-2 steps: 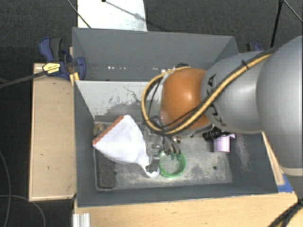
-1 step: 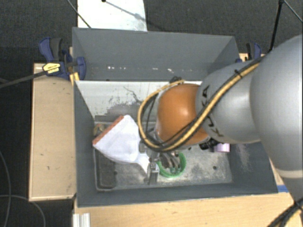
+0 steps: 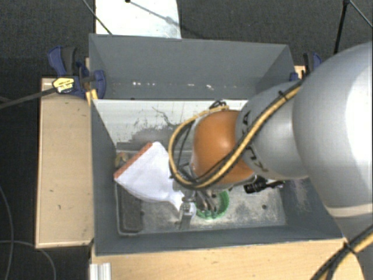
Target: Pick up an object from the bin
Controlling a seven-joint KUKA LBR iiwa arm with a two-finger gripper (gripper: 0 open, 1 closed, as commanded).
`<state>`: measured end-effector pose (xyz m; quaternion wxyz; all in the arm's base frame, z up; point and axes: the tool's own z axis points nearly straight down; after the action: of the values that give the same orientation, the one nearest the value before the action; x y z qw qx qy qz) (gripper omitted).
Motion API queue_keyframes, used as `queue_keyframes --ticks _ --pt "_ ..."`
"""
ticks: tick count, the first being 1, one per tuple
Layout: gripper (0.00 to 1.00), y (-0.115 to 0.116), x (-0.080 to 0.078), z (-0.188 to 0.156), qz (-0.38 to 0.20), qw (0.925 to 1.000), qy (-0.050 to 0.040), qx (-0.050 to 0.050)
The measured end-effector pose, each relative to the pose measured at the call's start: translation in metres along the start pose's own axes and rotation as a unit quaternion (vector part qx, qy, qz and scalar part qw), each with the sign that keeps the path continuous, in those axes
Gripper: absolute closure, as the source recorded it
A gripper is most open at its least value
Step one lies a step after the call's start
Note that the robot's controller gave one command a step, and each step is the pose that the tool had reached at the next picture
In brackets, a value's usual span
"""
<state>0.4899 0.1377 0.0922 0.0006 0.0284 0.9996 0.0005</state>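
Camera view showed the pincer (image 3: 189, 210) low near the front wall of the bin (image 3: 175, 241). Whether it was open or closed could not be determined. A green ring (image 3: 218, 210) lay on the floor just beside it, partly hidden by the pincer's fingers. Farther back and to the left, a white brush reached up to the pincer. The brush was judged stiff; its narrow handle offered the best hold. The ring appeared stiff and could be gripped across its rim.

Grey arm (image 3: 326, 115) entering from right, orange-covered wrist (image 3: 218, 144) low
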Motion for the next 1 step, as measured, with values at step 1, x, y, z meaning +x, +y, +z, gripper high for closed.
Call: queue_keyframes --ticks 1 --pt "1.00 0.0029 -0.0238 0.0222 0.014 0.9999 -0.0005 0.000"
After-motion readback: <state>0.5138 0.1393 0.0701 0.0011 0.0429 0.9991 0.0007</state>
